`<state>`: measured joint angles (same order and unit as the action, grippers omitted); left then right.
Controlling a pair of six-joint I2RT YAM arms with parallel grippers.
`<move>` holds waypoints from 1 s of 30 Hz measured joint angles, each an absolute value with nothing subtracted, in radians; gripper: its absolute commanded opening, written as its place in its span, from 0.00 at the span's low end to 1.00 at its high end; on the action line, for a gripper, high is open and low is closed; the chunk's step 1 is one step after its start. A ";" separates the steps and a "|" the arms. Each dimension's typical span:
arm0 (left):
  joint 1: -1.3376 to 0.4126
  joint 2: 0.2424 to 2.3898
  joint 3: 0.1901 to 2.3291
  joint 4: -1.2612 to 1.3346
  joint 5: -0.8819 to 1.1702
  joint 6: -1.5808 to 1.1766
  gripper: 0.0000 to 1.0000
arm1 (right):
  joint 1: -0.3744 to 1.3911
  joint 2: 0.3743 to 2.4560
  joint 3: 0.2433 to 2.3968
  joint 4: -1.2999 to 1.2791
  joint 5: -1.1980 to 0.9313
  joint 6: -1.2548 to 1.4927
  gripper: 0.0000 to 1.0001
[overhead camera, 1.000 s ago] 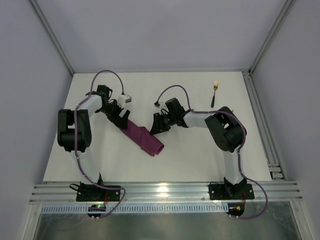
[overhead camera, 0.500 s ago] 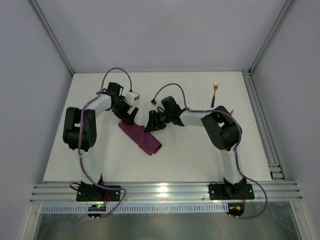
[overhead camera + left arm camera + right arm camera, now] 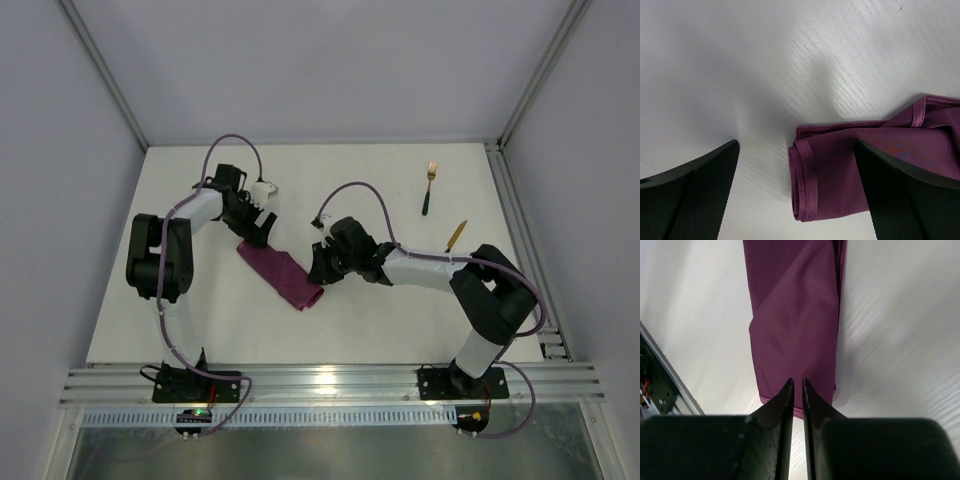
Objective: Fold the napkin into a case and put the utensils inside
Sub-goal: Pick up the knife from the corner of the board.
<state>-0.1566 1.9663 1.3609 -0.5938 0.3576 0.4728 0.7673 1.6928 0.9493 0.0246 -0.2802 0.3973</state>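
The napkin [image 3: 281,275] lies folded into a narrow magenta-purple case, running diagonally on the white table [image 3: 370,320]. My left gripper [image 3: 262,235] is open at its far-left end. In the left wrist view that gripper [image 3: 799,200] straddles the rolled end of the napkin [image 3: 840,170], its right finger over the cloth. My right gripper [image 3: 316,272] hovers at the near-right end. In the right wrist view it [image 3: 797,383] sits over the napkin's hem [image 3: 790,315], jaws almost together with a thin slit and nothing between them. The gold fork [image 3: 430,186] and knife [image 3: 456,236] lie at the far right.
Metal frame rails [image 3: 520,260] run along the table's right side and a slotted rail [image 3: 330,382] runs along the near edge. Grey walls enclose the back and sides. Cables loop above both wrists.
My right arm has risen a little and shifted toward the napkin's near-right end and its jaws have closed from half open. The knife now shows. The left arm shifted slightly, then stayed still.
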 measured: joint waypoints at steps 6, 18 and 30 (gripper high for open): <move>-0.157 1.966 1.360 -0.588 0.353 0.472 0.99 | 0.775 1.756 0.870 0.100 -0.295 0.439 0.07; -0.157 1.939 1.335 -0.570 0.330 0.470 0.99 | 0.749 1.761 0.879 0.114 -0.287 0.421 0.19; -0.155 1.413 1.434 -0.561 0.182 0.422 0.99 | 0.719 1.309 1.079 -0.107 0.147 0.164 0.99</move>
